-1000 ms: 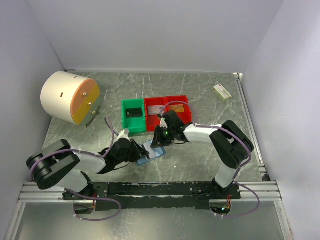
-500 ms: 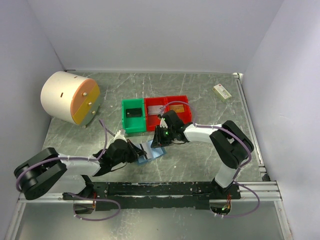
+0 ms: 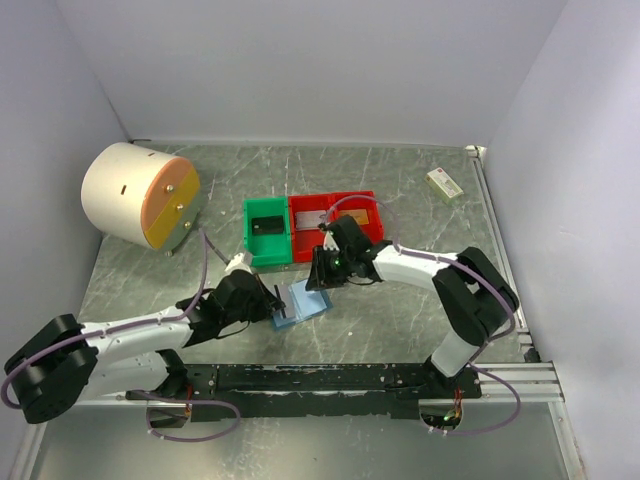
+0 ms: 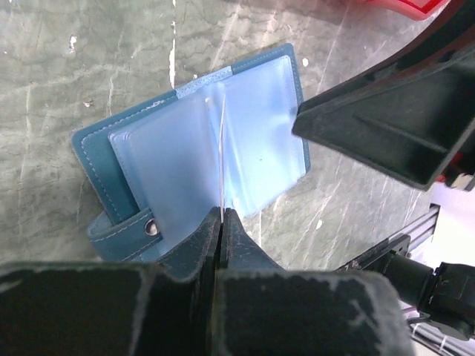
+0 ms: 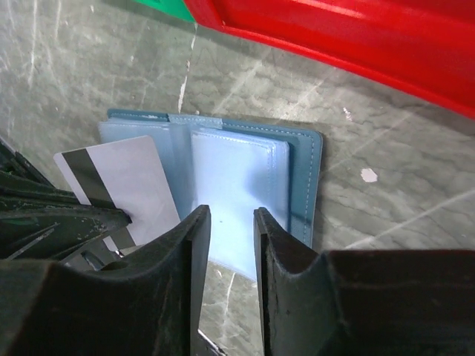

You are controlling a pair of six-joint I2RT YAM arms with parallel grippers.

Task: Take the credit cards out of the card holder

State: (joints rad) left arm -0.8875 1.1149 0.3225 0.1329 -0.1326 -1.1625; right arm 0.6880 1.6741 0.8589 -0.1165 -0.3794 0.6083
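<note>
Left tool [image 4: 221, 216] has closed since a second ago and now pinches a white, black-striped card [image 5: 111, 182] by its edge. Blue card holder [image 3: 308, 300] lies open on surface [image 3: 400, 320], near green bin [image 3: 266, 230]. Right tool [image 5: 231, 215] is narrowly spread over one half of it.

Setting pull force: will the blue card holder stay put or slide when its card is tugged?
Probably light and floppy: card holder lies open in thin leaves. May slide on the smooth table unless the right tool pins it.
</note>
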